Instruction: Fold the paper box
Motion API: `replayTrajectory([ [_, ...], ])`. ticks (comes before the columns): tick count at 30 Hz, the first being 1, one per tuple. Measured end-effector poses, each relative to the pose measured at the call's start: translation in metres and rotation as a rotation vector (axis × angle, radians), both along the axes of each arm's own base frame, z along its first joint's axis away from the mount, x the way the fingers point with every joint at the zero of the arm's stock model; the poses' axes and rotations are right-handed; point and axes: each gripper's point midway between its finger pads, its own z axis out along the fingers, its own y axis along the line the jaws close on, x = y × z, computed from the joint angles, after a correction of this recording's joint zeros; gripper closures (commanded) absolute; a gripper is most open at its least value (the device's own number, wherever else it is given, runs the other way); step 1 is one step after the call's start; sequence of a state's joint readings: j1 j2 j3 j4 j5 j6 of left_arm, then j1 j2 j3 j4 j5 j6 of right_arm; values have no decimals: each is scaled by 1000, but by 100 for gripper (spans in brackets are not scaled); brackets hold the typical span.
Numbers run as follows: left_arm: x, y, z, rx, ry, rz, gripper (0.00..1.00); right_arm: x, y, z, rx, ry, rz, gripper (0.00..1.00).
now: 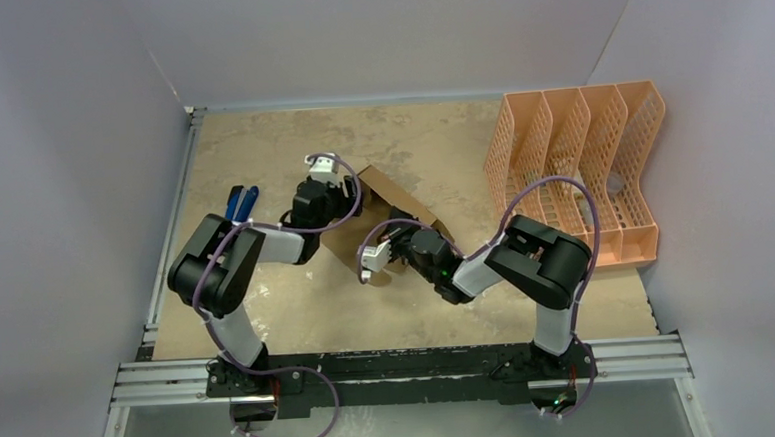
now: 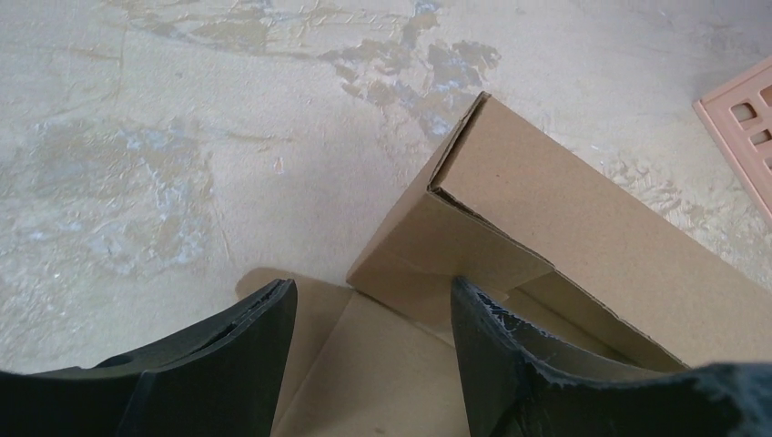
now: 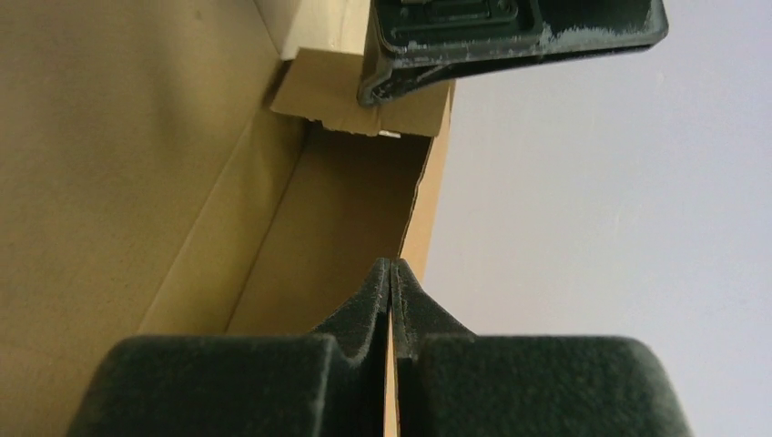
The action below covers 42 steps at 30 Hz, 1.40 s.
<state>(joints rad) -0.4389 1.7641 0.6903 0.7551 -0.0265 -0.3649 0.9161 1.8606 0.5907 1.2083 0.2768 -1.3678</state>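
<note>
Paper box (image 1: 387,190) sits mid-table (image 1: 260,145), half folded up. My right pincer (image 3: 391,270) is clamped tight on the top edge of one side wall, holding it upright. My left pincer (image 2: 373,289) is wide, straddling the corner flap (image 2: 428,246). My take for this bit: hold the right grip steady and tuck that flap inward along its crease, slowly, so the wall doesn't buckle or skate across the table.
</note>
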Motion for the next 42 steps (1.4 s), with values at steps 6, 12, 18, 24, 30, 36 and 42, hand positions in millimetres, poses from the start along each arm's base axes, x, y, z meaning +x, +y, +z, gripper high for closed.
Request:
replayTrajectory([
  [6,7,-4,-5,5,-4,-7,40,-6,7,-1,10,91,30,66],
  [12,11,-9,-8,3,2,-24,41,-10,16,21,66,214,45,54],
  [18,16,-12,-1,-6,-7,-34,41,13,8,75,211,375,9,44],
  [24,23,-5,2,-12,26,-45,41,81,-42,122,412,526,-175,32],
  [30,26,-6,3,-23,64,-75,41,130,-73,84,479,778,-375,21],
  [36,15,-9,-7,-30,126,-106,42,134,-88,16,443,1004,-524,26],
  [42,11,-11,-10,-37,149,-119,42,131,-96,-17,433,1134,-607,30],
])
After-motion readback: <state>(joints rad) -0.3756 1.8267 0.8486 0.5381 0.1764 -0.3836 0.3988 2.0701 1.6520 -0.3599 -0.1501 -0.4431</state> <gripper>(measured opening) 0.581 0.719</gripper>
